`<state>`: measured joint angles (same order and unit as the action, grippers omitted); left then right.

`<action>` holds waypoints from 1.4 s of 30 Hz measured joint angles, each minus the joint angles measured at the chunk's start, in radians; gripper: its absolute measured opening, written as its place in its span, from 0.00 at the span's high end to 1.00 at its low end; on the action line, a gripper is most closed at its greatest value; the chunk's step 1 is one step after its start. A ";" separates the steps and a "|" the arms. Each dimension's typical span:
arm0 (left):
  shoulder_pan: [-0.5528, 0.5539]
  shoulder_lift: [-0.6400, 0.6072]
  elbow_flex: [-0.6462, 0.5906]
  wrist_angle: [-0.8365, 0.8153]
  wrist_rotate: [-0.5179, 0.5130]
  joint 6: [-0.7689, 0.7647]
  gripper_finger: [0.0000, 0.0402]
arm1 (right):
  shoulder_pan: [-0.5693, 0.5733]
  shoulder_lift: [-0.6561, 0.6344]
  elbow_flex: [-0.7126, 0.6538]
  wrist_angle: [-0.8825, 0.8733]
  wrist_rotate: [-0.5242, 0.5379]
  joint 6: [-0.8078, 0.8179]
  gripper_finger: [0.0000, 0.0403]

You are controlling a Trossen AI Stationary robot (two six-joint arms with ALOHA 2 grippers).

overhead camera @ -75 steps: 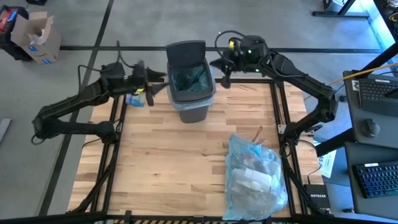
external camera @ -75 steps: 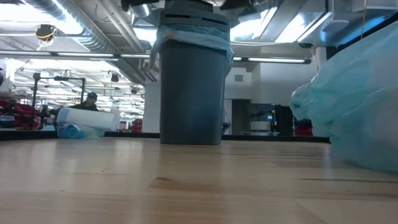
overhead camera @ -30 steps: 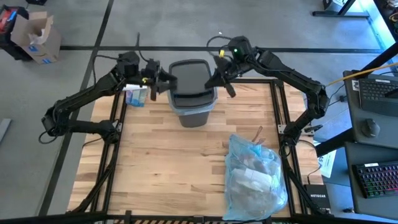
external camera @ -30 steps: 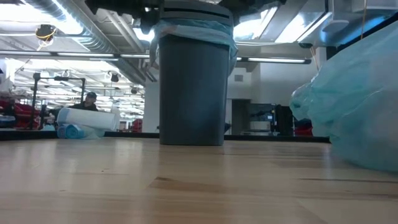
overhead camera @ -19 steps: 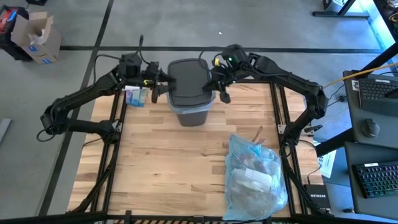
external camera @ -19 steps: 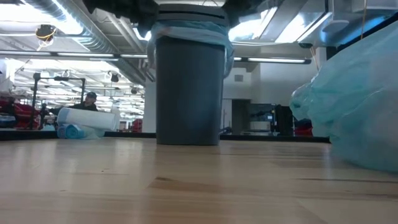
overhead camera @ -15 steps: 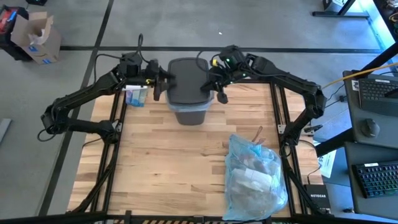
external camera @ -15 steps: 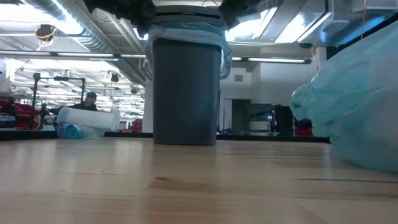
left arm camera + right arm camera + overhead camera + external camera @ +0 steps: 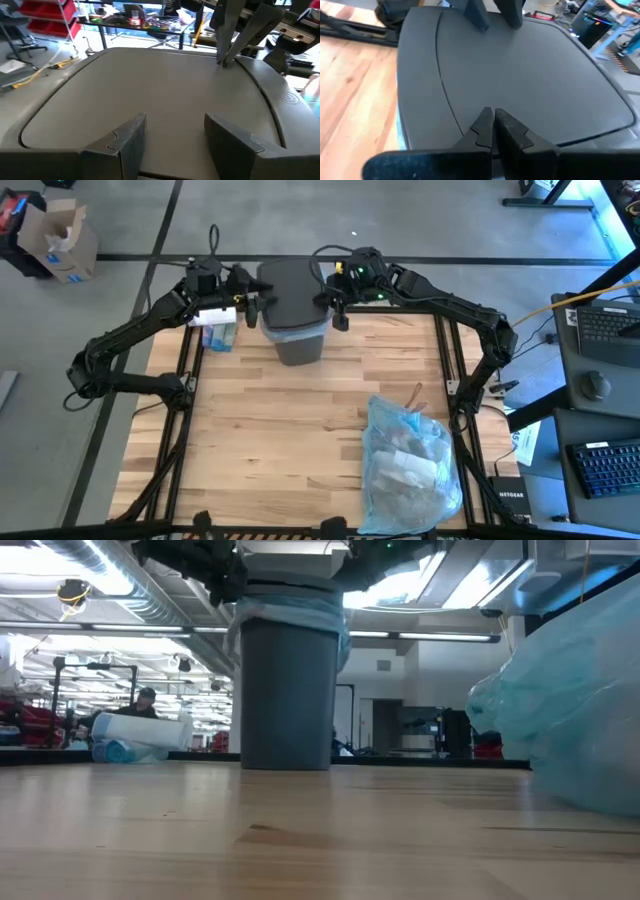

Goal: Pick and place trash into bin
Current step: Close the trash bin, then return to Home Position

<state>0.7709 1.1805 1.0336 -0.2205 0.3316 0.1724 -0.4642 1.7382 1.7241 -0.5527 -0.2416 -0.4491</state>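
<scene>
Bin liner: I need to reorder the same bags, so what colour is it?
Light blue; the liner shows best in the low view, bunched under the lid.

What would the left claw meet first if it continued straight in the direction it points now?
Probably the right claw. The left claw points across the bin's lid toward it; depth is unclear, so it might scrape the lid first.

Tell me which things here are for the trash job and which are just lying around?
For the job: bin, its lid, left claw, right claw, blue bag of trash.

Just lying around: cardboard box, white roll, keyboards.
</scene>
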 joint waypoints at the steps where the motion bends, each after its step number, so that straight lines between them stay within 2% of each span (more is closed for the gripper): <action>1: 0.011 0.000 0.000 0.002 0.001 0.008 0.52 | -0.007 0.000 0.000 0.013 0.001 0.004 0.97; 8: 0.069 0.002 -0.004 0.042 -0.004 0.031 0.52 | -0.022 0.025 -0.002 0.091 0.007 0.023 0.97; 11: 0.080 0.000 -0.006 0.063 -0.005 -0.008 0.52 | -0.021 0.026 -0.002 0.102 0.014 0.036 0.97; 16: 0.053 -0.067 -0.012 0.066 0.062 -0.060 0.54 | -0.021 -0.026 0.014 0.013 -0.037 0.135 0.97; 20: 0.007 -0.156 -0.010 0.039 0.065 -0.062 0.64 | -0.012 -0.131 0.028 -0.094 -0.042 0.165 0.97; 25: -0.077 -0.236 -0.009 -0.073 0.004 -0.035 0.82 | 0.022 -0.241 -0.011 -0.248 0.069 0.233 0.97; 31: -0.198 -0.274 -0.047 -0.112 -0.032 -0.041 0.98 | 0.076 -0.382 -0.235 -0.184 0.047 0.286 0.97; 36: -0.302 -0.304 -0.165 -0.073 -0.115 -0.067 0.99 | 0.085 -0.524 -0.545 0.092 -0.008 0.366 0.97; 42: -0.387 -0.381 -0.337 0.080 -0.215 -0.142 0.99 | 0.085 -0.723 -0.872 0.360 0.084 0.446 0.97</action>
<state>0.3839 0.7995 0.6962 -0.1402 0.1166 0.0303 -0.3790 1.0157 0.8519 -0.1931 -0.1575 -0.0032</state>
